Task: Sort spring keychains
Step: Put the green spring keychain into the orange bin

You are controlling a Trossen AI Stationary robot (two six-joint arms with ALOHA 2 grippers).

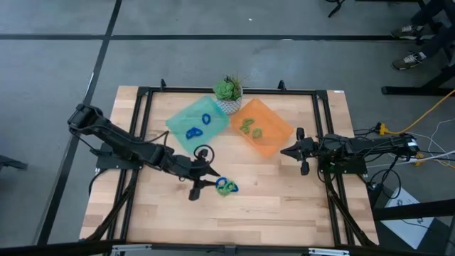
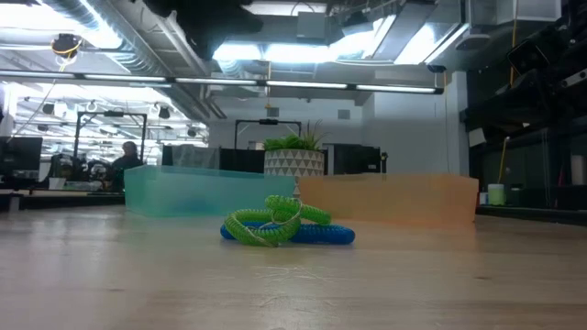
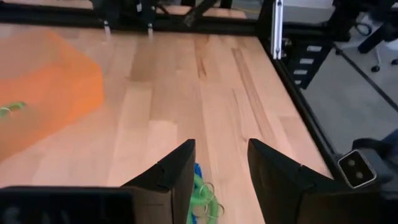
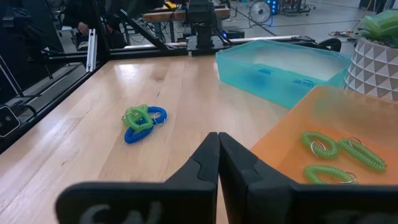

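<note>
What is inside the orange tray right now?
The orange tray holds green spring keychains: three coils show in the right wrist view. From table height its wall hides the contents entirely.

Bright, even light from overhead; ceiling strip lights point(image 2: 303, 87) glare white in the low view. The wooden table point(image 1: 284, 192) shows only soft, faint shadows. Up close, the left gripper point(image 3: 221, 180) looks soft-edged, and the far room goes hazy.
</note>
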